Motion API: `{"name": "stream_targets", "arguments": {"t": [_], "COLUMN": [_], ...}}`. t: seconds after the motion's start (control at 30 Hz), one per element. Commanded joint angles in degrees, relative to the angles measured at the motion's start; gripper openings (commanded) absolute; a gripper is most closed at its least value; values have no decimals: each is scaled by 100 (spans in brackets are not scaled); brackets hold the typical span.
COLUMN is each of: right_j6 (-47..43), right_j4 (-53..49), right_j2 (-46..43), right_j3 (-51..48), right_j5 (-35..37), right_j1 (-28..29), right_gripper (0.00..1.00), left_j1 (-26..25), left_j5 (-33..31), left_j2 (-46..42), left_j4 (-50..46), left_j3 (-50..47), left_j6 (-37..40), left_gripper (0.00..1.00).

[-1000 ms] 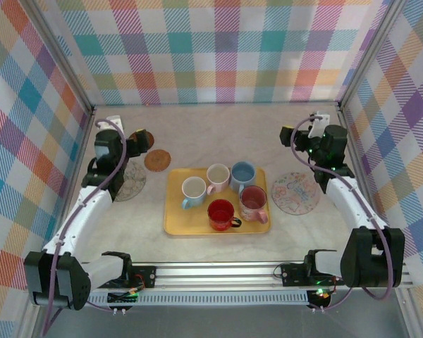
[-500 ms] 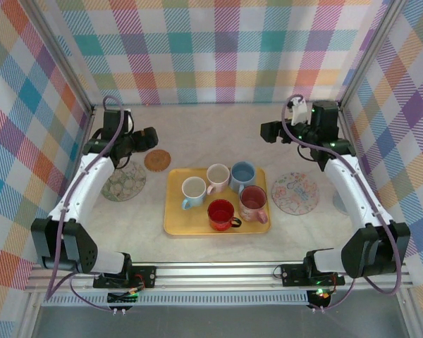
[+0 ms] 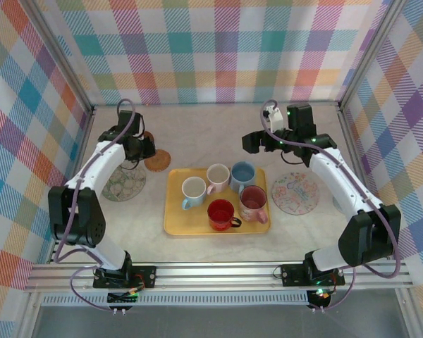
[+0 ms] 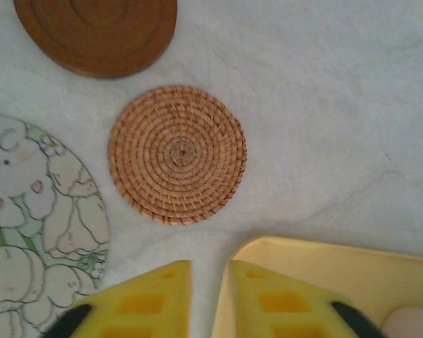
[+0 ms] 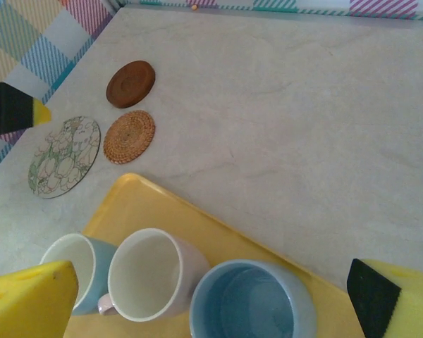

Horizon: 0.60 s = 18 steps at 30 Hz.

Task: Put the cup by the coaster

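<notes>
On the table's middle, you have one yellow tray (image 3: 175,224) holding five cups: a white one (image 3: 194,190), a cream one (image 3: 218,175), a blue one (image 3: 242,172), a pink one (image 3: 254,201) and a red one (image 3: 221,213). All five stand upright on the tray and neither arm grips one. You can count five round coasters on the table. Three lie left of the tray: a dark wooden coaster (image 4: 95,32) farthest back, a woven coaster (image 4: 177,153) just beside it, and a flowered mat (image 3: 124,184) nearer you. The fourth, a pale patterned mat (image 3: 295,193), lies just right of the tray, and the fifth, a clear one, farther right. Your left gripper (image 4: 210,271) hovers above the table near the tray's back-left corner, with the woven coaster just ahead of it. Its two yellow fingers are almost closed, with only a narrow gap between them, and they hold nothing. Your right gripper (image 3: 252,143) hangs over the table behind the tray's back-right part. Its wrist view shows the jaws spread wide, with the blue and cream cups below and nothing gripped.
</notes>
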Motion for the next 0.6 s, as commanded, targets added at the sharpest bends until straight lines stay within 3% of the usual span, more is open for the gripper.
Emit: {"name": "stream_targets", "arguments": {"t": [0.0,0.57], "right_j6": [187,427], "right_j4": [49,195], "right_j2": [75,-162], "right_j3": [146,-265], "right_j5": [-53,325], "right_j1": [101,170], "right_gripper": [99,99], "left_j1": [-39,-50], "left_j5": [147,-133], "left_j2": [310,1886], "left_j4": [54,511], "left_j3": [33,478], "left_j6": [98,353], "left_gripper": [3,0]}}
